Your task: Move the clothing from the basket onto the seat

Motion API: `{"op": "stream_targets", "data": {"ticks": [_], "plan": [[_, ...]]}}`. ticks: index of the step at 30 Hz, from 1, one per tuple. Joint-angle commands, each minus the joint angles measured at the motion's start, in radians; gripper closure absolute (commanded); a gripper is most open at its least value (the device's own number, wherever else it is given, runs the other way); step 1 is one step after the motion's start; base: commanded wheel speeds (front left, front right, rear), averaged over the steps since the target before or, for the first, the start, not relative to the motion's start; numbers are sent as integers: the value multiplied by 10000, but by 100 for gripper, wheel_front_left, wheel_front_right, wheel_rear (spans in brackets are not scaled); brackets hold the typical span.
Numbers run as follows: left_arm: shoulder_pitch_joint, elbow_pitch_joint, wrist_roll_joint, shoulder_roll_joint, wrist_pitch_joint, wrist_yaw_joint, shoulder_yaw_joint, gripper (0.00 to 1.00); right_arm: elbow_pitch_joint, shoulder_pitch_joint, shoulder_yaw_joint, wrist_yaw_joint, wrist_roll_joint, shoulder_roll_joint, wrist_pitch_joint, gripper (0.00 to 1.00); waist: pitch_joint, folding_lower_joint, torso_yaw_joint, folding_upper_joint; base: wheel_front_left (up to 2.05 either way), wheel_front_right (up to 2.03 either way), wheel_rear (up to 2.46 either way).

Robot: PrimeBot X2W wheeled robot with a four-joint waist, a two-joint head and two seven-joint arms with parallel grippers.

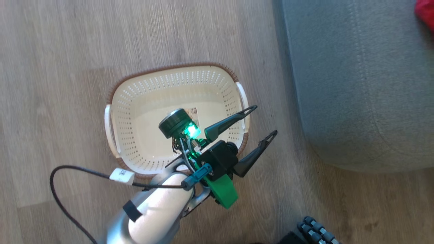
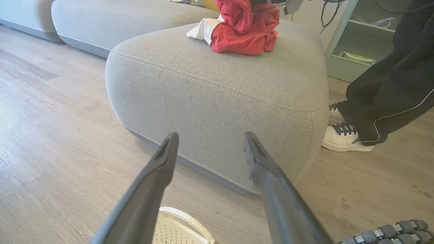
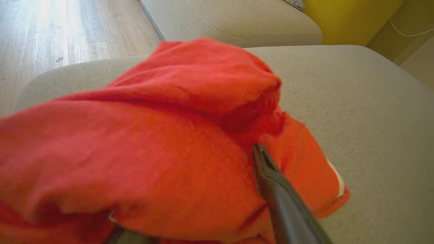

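We see the clothing (image 2: 244, 30) heaped on top of the seat (image 2: 217, 95), back from its rounded corner; the right gripper (image 3: 217, 145) sits in the red cloth with its jaws apart, one finger bare, the other buried under a fold. Our left gripper (image 1: 264, 120) hangs spread wide, holding nothing, over the right edge of the basket (image 1: 135, 101); the basket stands on the floor (image 1: 51, 51) near the seat.

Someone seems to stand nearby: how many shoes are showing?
2: one white shoe on the floor beside the seat; the second shoe behind it, partly hidden by a trouser leg.
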Motion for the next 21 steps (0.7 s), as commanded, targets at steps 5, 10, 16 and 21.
{"op": "stream_targets", "data": {"ticks": [5,10,16,21], "plan": [[169,-310,-193,-116,-51,-10,225,0,-164,617,438,67,36,-116,-37,0,-992,0,-166,0,0,0,0],[496,-377,-341,-207,-51,-10,371,0,-280,1005,777,67,383,87,46,0,-1888,0,-222,0,0,0,0],[1081,-542,-459,-312,-51,-10,698,0,-1203,1814,1587,67,1135,235,18,0,-3004,0,-223,0,0,0,0],[1591,-717,-496,-374,-51,-10,1093,0,-2249,2500,2214,67,2063,70,-159,0,-3772,0,-204,0,0,0,0]]}}
